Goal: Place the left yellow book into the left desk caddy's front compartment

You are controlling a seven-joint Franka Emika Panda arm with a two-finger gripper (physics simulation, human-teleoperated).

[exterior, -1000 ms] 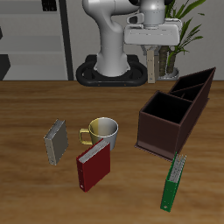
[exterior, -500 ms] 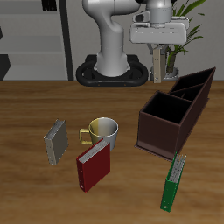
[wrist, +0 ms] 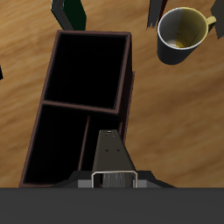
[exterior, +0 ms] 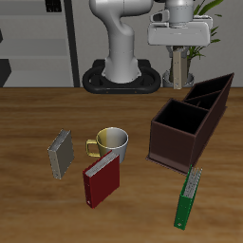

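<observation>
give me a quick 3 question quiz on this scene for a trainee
1. True or false: the gripper holds a yellow book in the air above the caddy.
2. Which thing lies nearest the table's front edge? A) mug B) green book C) caddy
3. Fill in: the red book stands just in front of the ____.

Key
1. True: the jaws are shut on the book, which hangs upright above the caddy's back end.
2. B
3. mug
</observation>
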